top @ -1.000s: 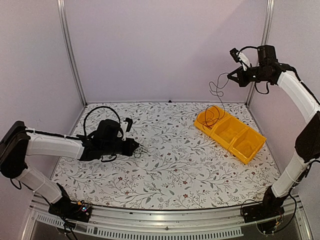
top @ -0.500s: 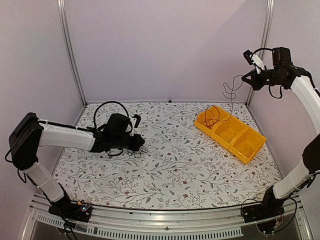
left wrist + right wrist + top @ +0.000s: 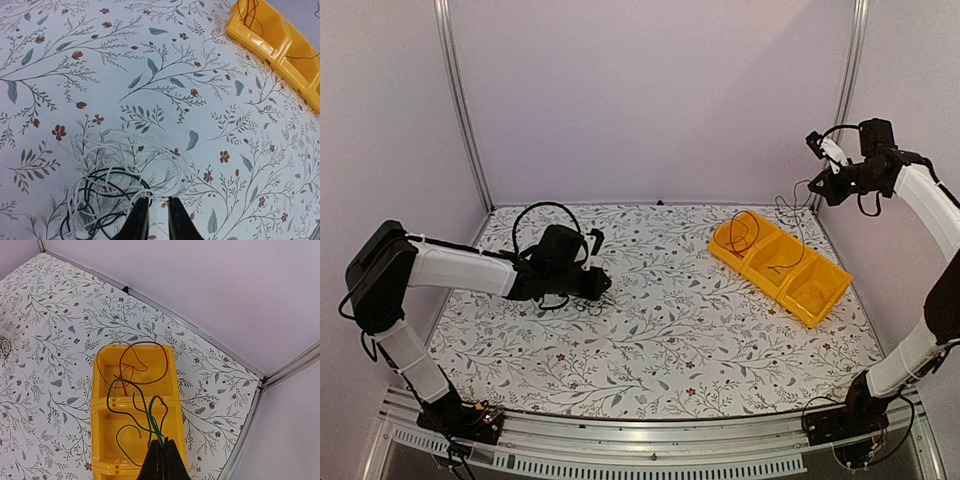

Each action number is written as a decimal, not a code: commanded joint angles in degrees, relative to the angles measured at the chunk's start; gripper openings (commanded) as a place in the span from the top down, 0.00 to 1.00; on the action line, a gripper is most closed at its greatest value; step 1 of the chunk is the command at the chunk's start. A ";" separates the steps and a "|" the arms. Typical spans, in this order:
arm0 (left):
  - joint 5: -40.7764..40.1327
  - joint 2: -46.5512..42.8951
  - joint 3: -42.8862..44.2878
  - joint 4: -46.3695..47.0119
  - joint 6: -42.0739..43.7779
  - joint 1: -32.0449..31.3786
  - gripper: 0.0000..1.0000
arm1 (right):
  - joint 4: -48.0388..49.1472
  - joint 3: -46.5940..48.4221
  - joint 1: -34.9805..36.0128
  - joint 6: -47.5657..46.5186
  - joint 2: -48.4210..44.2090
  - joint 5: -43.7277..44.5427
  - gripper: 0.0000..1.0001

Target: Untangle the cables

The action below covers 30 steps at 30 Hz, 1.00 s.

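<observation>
Cables partly sorted: one clump (image 3: 107, 185) on the desk (image 3: 225, 100), others in the yellow tray (image 3: 100, 402).
A green cable (image 3: 152, 421) is clamped in the right gripper (image 3: 161, 460), raised near the far right corner, and hangs into the tray beside a red cable (image 3: 150, 383). The left gripper (image 3: 156, 220), narrowly parted, is held at the white-and-dark clump toward the left edge.

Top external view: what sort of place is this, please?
Probably a robot test cell in a lab: plain walls with aluminium posts, a left arm and right arm bolted at the near edge, and a floral-covered table holding a yellow bin and thin cables.
</observation>
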 commanded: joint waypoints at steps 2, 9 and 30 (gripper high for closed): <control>0.32 -0.51 0.77 -1.46 0.94 0.94 0.88 | 1.95 -4.64 -0.17 -2.98 3.58 1.69 1.00; -0.42 -1.74 -0.65 -1.98 0.30 1.08 0.87 | 1.41 -7.53 -0.17 -4.60 8.48 0.44 1.00; -2.33 -5.24 -1.80 -7.20 -1.90 1.28 0.83 | -5.97 0.34 3.93 -2.50 31.62 2.98 1.00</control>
